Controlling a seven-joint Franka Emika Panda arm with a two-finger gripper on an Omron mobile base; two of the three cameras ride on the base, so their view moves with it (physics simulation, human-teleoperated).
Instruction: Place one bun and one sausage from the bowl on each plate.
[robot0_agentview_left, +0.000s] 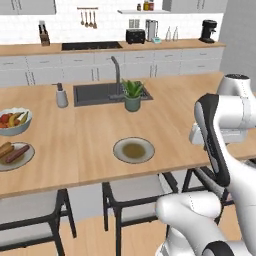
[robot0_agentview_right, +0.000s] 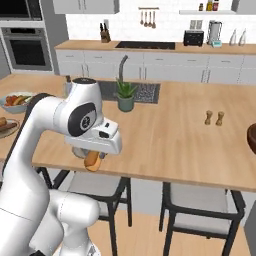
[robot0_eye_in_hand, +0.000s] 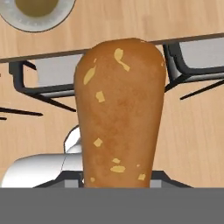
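The long wooden desk (robot0_agentview_left: 90, 145) carried two plates well apart: the near plate (robot0_agentview_left: 133, 150) sat empty by the front edge, ready for its pair, while the far-left plate (robot0_agentview_left: 15, 155) already held a bun and a sausage beside the pale fruit bowl (robot0_agentview_left: 14, 121). The dark bowl (robot0_agentview_right: 252, 138) showed at the desk's right edge. The claw (robot0_agentview_right: 92, 159) was clamped on a golden bun (robot0_eye_in_hand: 119, 113), held clear of the desk near the front edge, probably in transit to the empty plate.
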